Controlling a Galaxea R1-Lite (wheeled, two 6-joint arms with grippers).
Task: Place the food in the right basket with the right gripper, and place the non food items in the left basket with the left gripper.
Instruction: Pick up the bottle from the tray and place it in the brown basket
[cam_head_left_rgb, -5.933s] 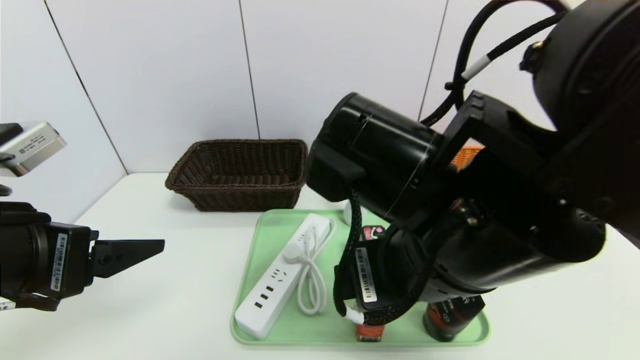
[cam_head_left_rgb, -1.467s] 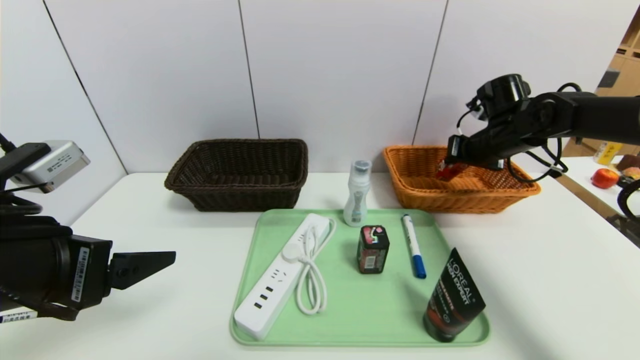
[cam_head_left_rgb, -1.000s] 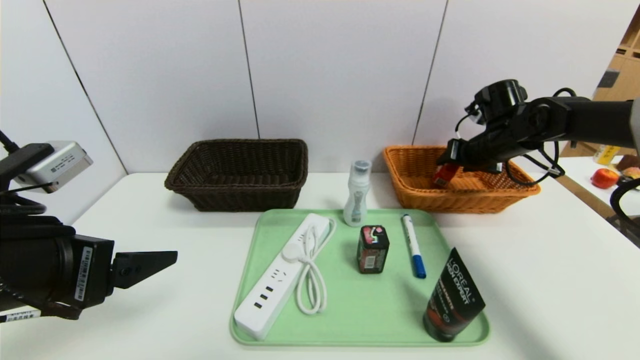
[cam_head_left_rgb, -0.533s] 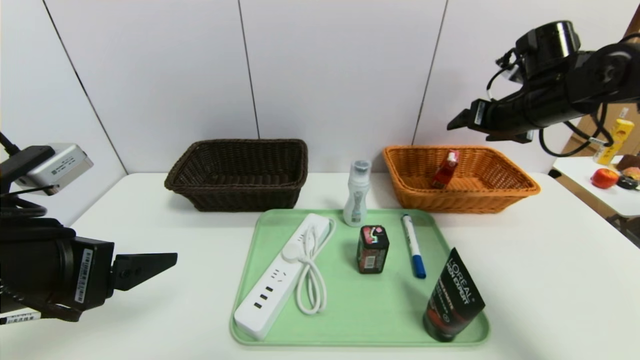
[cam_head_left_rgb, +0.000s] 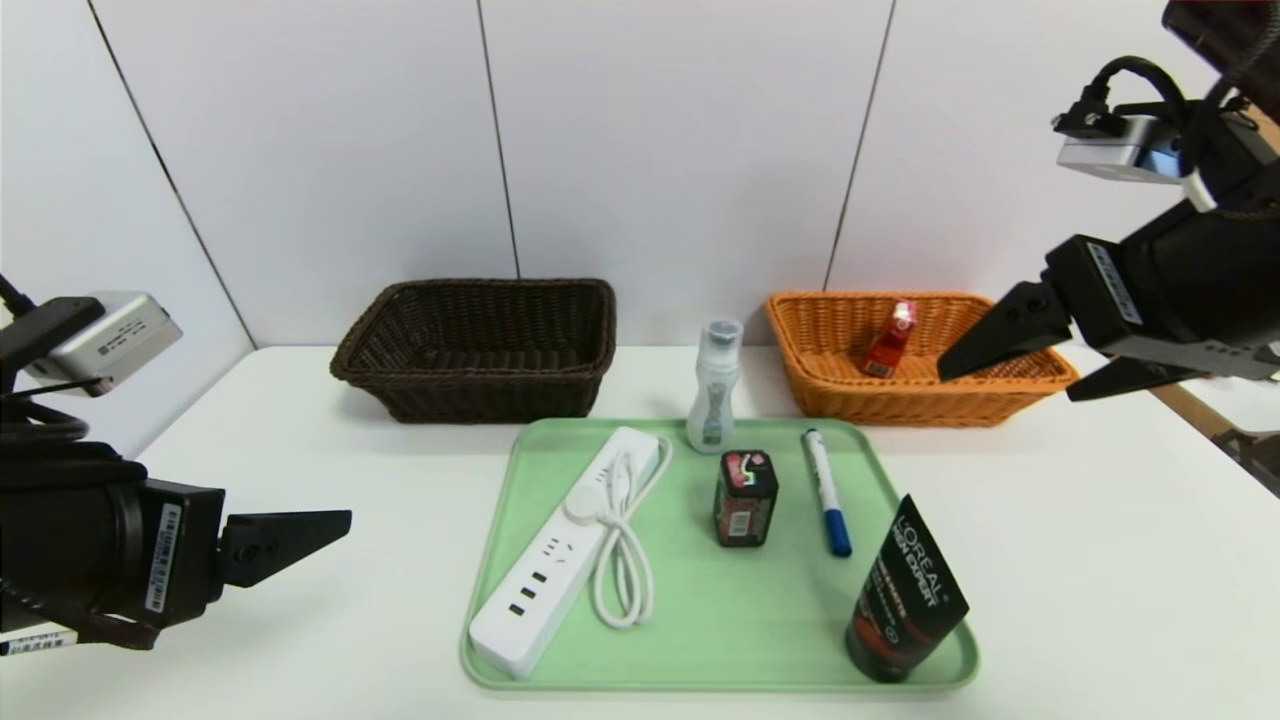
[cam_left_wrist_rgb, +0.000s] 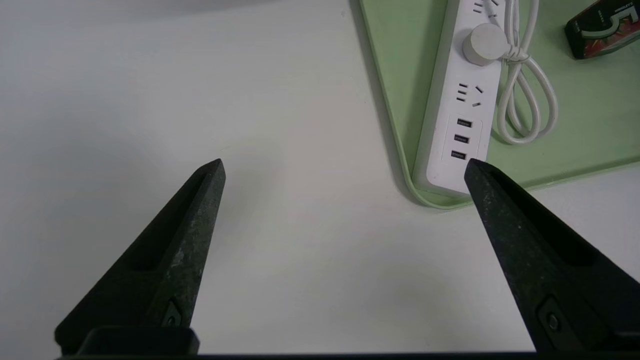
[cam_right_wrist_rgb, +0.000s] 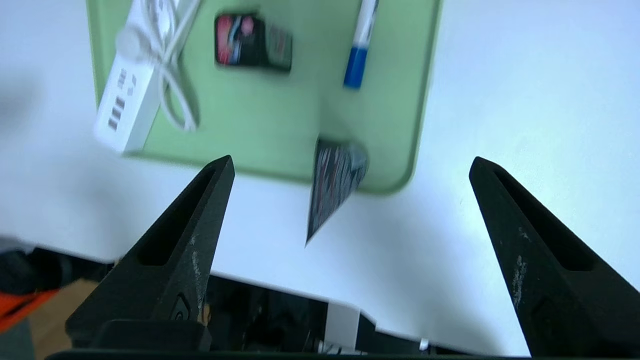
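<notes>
The red carton (cam_head_left_rgb: 890, 338) leans inside the orange-tan right basket (cam_head_left_rgb: 1000, 395). The black carton (cam_head_left_rgb: 746, 497) stands on the green tray (cam_head_left_rgb: 700, 640), also seen in the right wrist view (cam_right_wrist_rgb: 252, 41). The white power strip (cam_head_left_rgb: 560, 555), white bottle (cam_head_left_rgb: 715, 385), blue-capped marker (cam_head_left_rgb: 826, 490) and black L'Oreal tube (cam_head_left_rgb: 908, 592) are on the tray. The dark brown left basket (cam_head_left_rgb: 480, 345) looks empty. My right gripper (cam_head_left_rgb: 1005, 375) is open and empty, high near the orange basket's right end. My left gripper (cam_head_left_rgb: 340, 520) (cam_left_wrist_rgb: 345, 167) is open over the table left of the tray.
The tray sits in the middle of the white table (cam_head_left_rgb: 1100, 560), in front of both baskets. The wall stands right behind the baskets. A side table with fruit is at the far right edge.
My right gripper let go of the red carton in the orange basket, then rose and drew back toward me on the right. The left arm stayed still.
</notes>
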